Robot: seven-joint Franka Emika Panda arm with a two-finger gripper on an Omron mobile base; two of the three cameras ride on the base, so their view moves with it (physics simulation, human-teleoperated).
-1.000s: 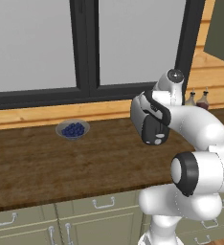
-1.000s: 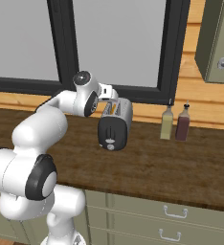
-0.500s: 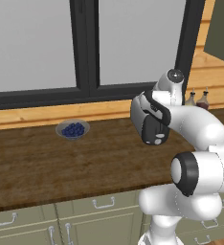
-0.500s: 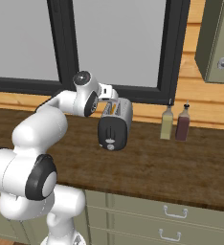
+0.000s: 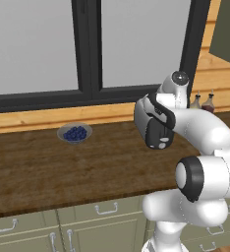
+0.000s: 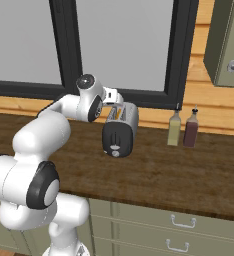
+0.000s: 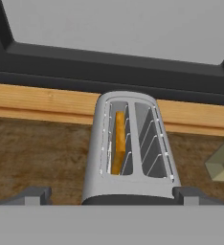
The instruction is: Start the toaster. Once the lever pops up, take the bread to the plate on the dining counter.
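A silver toaster [image 7: 128, 148] with a dark front face stands on the wood worktop below the window, also seen as the toaster [image 6: 120, 129] and the toaster [image 5: 154, 125] in the base views. The bread [image 7: 117, 141], a tan-yellow slice, sits upright in its left slot; the right slot is empty. My gripper [image 7: 115, 196] hovers just above the toaster's near end, open, with one fingertip [image 7: 35, 195] on each side of the body and nothing held. In the right base view the gripper [image 6: 113, 96] is over the toaster's top. The plate and the dining counter are out of view.
Two bottles [image 6: 183, 128] stand right of the toaster against the wooden sill. A small grey bowl of blueberries [image 5: 74, 133] sits to the left on the worktop [image 5: 43, 172]. Window frame and wall rise close behind. Olive-grey drawers [image 6: 179, 227] lie below.
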